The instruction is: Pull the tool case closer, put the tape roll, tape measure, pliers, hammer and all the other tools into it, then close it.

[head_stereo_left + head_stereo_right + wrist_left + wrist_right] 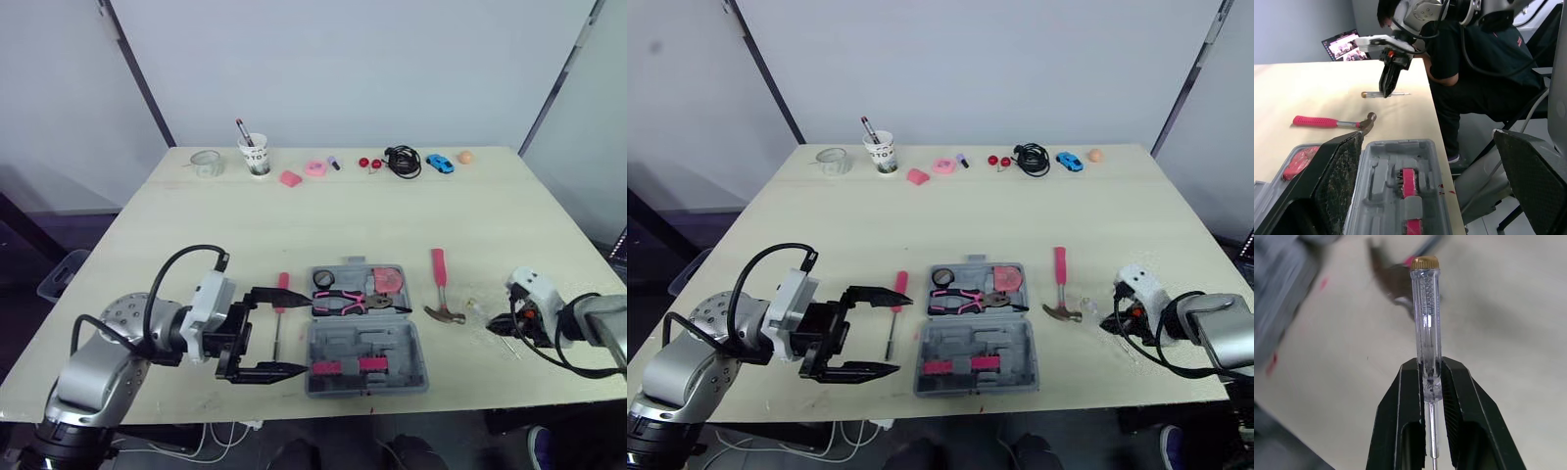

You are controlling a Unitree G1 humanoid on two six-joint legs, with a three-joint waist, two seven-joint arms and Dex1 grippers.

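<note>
Closest to us in the left eye view, the left gripper hangs just inside the table's near edge, fingers spread wide and holding nothing, beside the left end of the grey tool case. We see the case lying open and flat near the front edge. Its far half holds pink-handled pliers and two round items too small for us to name. A pink-handled screwdriver lies just left of the case, between the spread fingers and apart from them. A pink-handled hammer lies just right of the case. Further right, the right gripper sits low over the table. Along the far edge stand a clear glass cup, a paper cup and a blue toy car. From the left wrist view, we look between the two parted black fingers over the case toward the hammer. From the right wrist view, the fingers are clamped on a clear-handled tester screwdriver just below its handle, brass cap pointing away, with the hammer head blurred beyond.
</note>
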